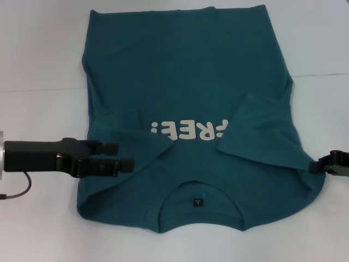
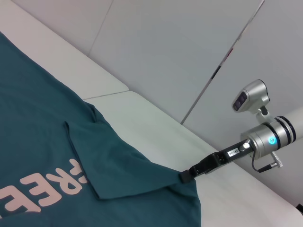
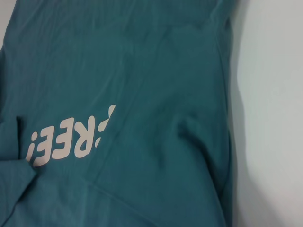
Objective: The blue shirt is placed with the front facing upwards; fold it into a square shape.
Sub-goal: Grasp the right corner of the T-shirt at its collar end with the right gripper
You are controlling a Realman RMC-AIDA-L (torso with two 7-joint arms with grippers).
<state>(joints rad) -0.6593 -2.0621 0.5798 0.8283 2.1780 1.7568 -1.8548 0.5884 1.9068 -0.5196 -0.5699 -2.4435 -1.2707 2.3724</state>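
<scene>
Head view: dark teal-blue cotton T-shirt (image 1: 191, 82) is lying flat on the white worktop (image 1: 38, 60), both sleeves folded inward; left gripper (image 1: 126, 155) is hovering wide open, empty. Left wrist view: right gripper (image 2: 185, 176) is touching the shoulder edge, grip unclear. Right wrist view: lettering only. Next, probably, side folds.

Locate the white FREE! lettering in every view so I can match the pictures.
Head view: lettering mid-frame on the shirt, upside down, its right end under the folded-in sleeve.
Left wrist view: lettering at the lower left edge, beside that sleeve.
Right wrist view: lettering left of centre.
Shared landmark: the folded sleeve's edge over the F.
</scene>
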